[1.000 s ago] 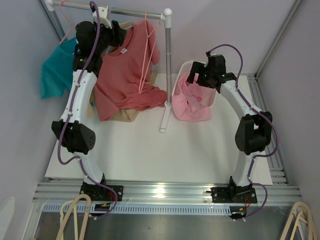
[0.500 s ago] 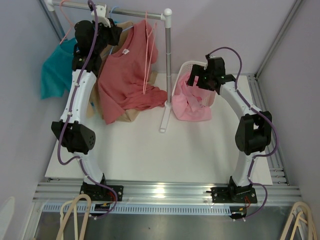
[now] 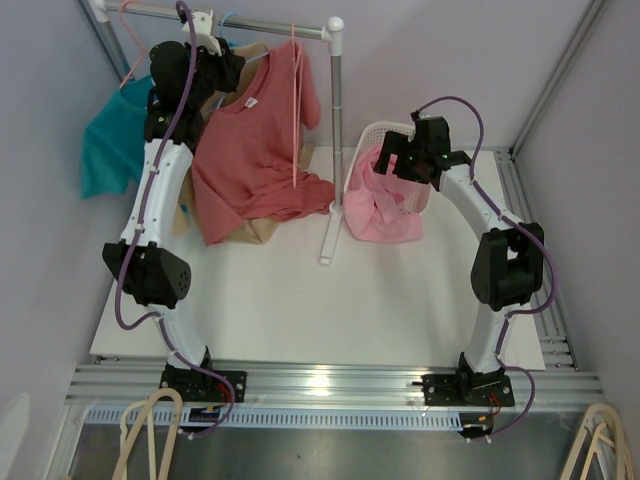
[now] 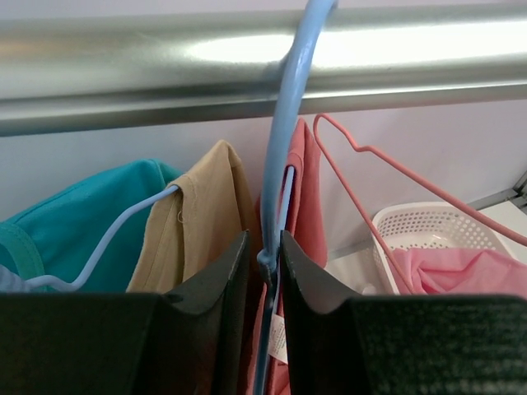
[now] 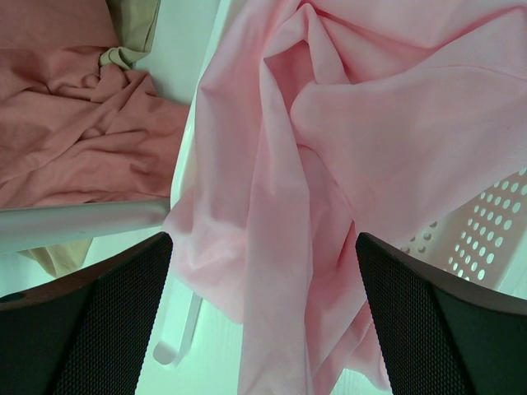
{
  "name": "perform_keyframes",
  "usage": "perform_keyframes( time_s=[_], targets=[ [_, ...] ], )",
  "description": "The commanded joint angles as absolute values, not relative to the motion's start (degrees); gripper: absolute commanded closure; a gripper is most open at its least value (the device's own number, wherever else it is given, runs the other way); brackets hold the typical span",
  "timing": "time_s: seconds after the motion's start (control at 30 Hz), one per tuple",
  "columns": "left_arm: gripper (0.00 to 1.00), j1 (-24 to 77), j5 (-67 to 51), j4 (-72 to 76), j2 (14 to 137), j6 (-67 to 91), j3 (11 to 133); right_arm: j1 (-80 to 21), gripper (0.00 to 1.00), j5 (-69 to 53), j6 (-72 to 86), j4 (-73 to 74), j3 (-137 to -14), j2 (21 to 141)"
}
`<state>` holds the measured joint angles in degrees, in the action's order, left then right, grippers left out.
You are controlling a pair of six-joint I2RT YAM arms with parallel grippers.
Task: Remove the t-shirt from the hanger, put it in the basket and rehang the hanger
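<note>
A salmon-red t-shirt hangs from the rack rail on a blue hanger, and its lower part rests on the table. My left gripper is up under the rail. In the left wrist view the left gripper is shut on the blue hanger's neck, with the red shirt behind it. My right gripper is open over the white basket. In the right wrist view the right gripper is empty above a pink shirt.
A teal shirt and a tan shirt hang left of the red one. An empty pink hanger hangs to its right. The rack's upright post and foot stand between the shirts and the basket.
The red shirt and the pink hanger have swung a little on the rail. My right gripper has shifted slightly over the basket. The left gripper has just closed on the blue hanger's neck.
</note>
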<state>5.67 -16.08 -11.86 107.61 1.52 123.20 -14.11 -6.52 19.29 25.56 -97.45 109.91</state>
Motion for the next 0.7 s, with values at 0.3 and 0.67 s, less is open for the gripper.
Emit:
perform_keyframes(
  time_s=[0.3, 0.67],
  targets=[
    [0.99, 5.36, -17.75, -11.60, 108.02, 3.34, 123.48, -13.89, 0.02, -6.94, 19.16, 23.82, -96.94, 106.61],
    [0.99, 5.62, -16.80, -14.59, 105.83, 9.13, 132.89, -13.89, 0.02, -7.21, 18.90, 24.08, -96.42, 105.38]
  ],
)
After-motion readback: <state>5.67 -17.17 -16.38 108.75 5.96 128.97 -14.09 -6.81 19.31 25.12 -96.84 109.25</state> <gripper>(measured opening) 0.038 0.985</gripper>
